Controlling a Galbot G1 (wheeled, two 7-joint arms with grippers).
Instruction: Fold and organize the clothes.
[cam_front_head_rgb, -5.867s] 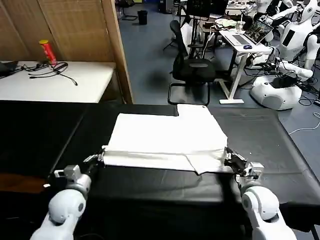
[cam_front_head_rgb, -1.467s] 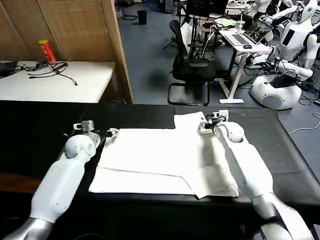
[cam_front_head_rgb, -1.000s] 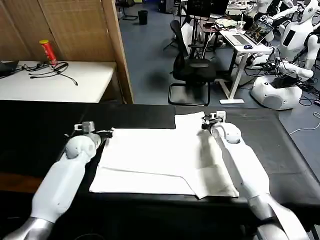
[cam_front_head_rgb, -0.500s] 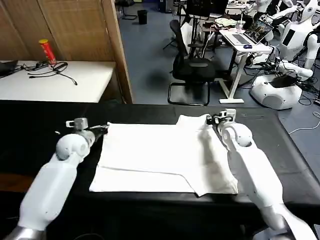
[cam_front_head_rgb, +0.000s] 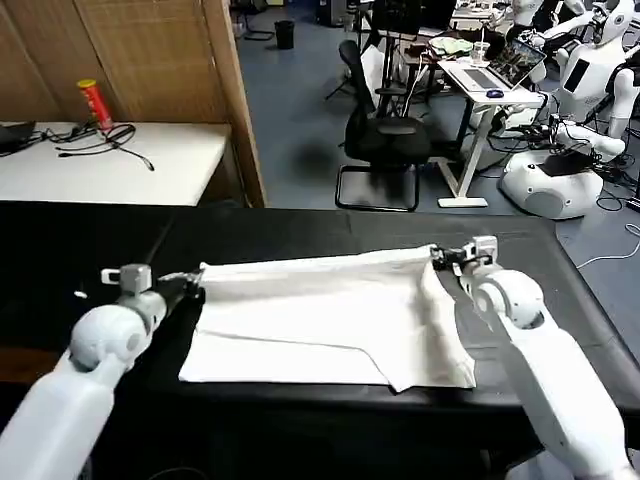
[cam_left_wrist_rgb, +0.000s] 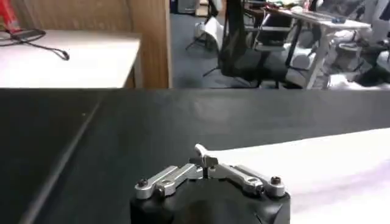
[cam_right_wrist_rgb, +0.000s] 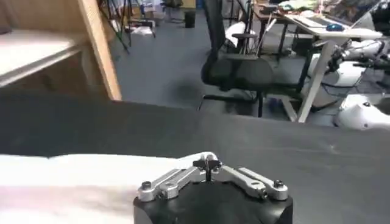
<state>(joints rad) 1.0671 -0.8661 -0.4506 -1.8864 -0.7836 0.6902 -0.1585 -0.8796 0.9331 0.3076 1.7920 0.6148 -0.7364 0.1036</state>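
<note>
Head view shows the white T-shirt (cam_front_head_rgb: 325, 315) spread on the black table (cam_front_head_rgb: 80, 250), its far edge stretched between left gripper (cam_front_head_rgb: 192, 279) and right gripper (cam_front_head_rgb: 438, 257). Wrist views show both sets of fingers pinched together on soft, smooth cloth.
</note>
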